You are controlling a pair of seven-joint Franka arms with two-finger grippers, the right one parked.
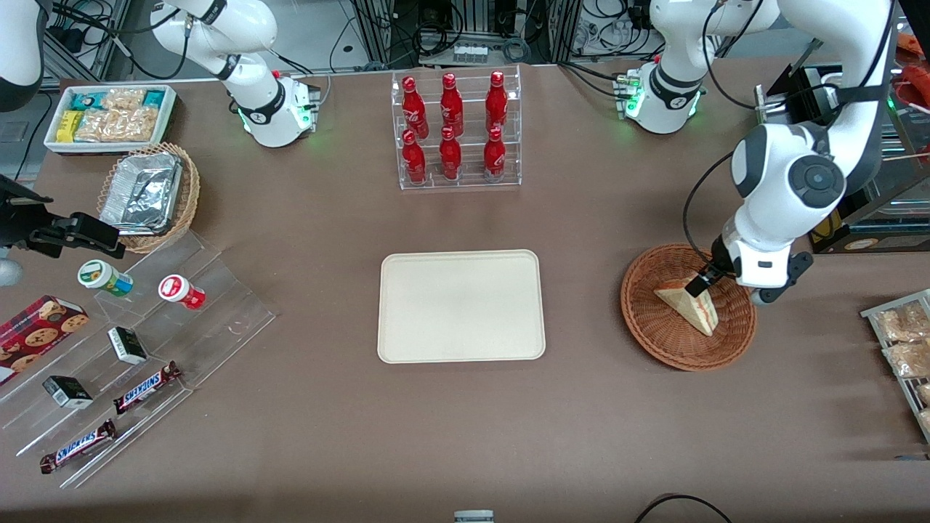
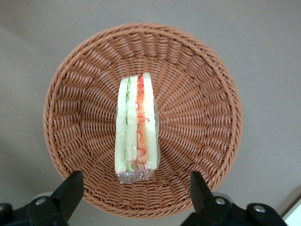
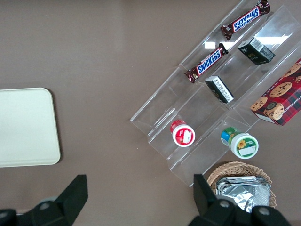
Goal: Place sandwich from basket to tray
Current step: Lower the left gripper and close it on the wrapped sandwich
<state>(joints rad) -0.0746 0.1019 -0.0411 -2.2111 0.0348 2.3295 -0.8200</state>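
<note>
Front view: one sandwich [image 1: 690,303] (in basket [image 1: 654,330]), gripper [image 1: 699,285] above, fingers [image 2: 70,188] spread.

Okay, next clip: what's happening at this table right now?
The working arm's gripper hangs over the reddish-brown basket, fingers open on either side of the sandwich without closing on it. The sandwich stands on edge in the basket, filling layers facing up toward the wrist camera. The cream tray at mid-table has nothing on it, so the sandwich is not yet moved.
</note>
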